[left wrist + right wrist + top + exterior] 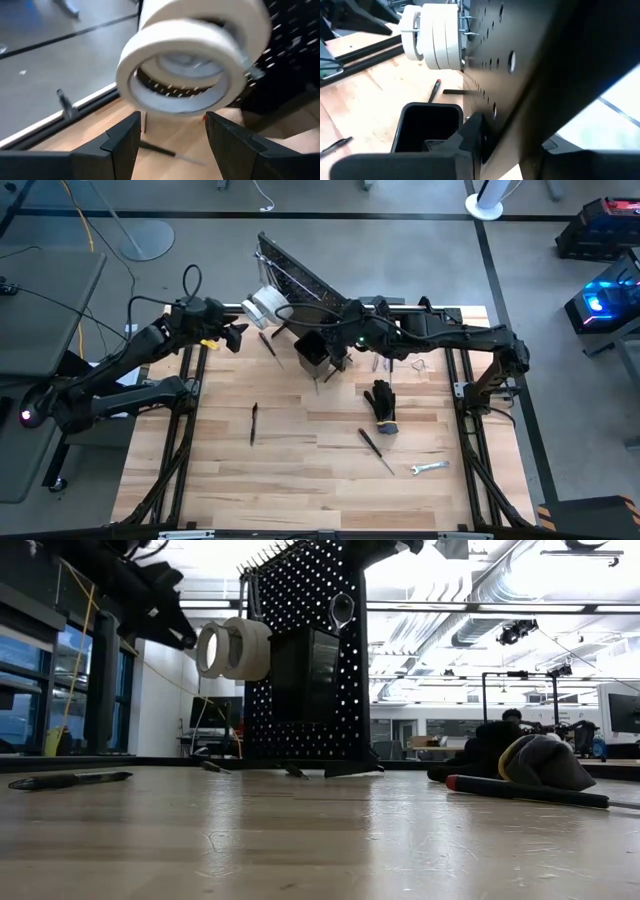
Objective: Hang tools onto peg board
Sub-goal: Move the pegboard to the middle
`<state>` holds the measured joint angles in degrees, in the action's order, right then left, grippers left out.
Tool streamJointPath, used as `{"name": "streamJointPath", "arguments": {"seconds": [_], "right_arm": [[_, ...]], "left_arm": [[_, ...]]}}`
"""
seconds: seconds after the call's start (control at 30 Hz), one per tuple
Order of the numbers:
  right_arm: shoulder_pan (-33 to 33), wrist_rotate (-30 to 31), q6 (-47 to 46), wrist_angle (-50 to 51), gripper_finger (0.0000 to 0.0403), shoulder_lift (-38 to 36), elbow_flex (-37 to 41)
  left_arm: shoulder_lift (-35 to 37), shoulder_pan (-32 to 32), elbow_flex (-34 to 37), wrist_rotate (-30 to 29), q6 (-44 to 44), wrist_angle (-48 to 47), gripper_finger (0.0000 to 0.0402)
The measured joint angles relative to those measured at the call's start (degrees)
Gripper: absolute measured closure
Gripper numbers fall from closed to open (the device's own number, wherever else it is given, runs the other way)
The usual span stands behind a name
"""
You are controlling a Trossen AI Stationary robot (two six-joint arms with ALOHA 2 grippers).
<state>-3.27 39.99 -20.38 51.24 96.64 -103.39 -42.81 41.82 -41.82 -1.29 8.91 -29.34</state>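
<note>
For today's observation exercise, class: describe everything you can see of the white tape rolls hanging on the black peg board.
The white tape rolls are matte, paper-like rings with open centres, at least three side by side on metal wire hooks high at one side of the upright black perforated peg board. They hang on edge, clear of the wooden table, above and beside the small black bin. The left claw stands open just before them, not touching.

high: slanting down, whole table [300, 470], far | low: table height, level, faces peg board [300, 650] upper centre | left wrist: very near tape rolls [195, 65] | right wrist: tight on peg board, bin [427, 125] | all share tape rolls
</note>
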Motion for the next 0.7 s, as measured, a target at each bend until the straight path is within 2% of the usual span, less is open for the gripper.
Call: {"name": "streamJointPath", "arguments": {"seconds": [0.27,0.57,0.7], "right_arm": [[-0.07,-0.63,0.21,1.95,0.0326,-0.15,-0.09],[1.05,-8.42,7.51,4.41,0.0332,-1.62,-0.08],[1.50,-9.64,8.84,6.70,0.0340,-2.81,0.04]], "left_arm": [[6.11,0.00,0.00,0.89,0.01,0.89,0.0187],[11.20,0.01,0.00,0.93,0.59,0.48,0.0187],[11.94,0.00,0.00,0.83,1.00,0.47,0.0187]]}}
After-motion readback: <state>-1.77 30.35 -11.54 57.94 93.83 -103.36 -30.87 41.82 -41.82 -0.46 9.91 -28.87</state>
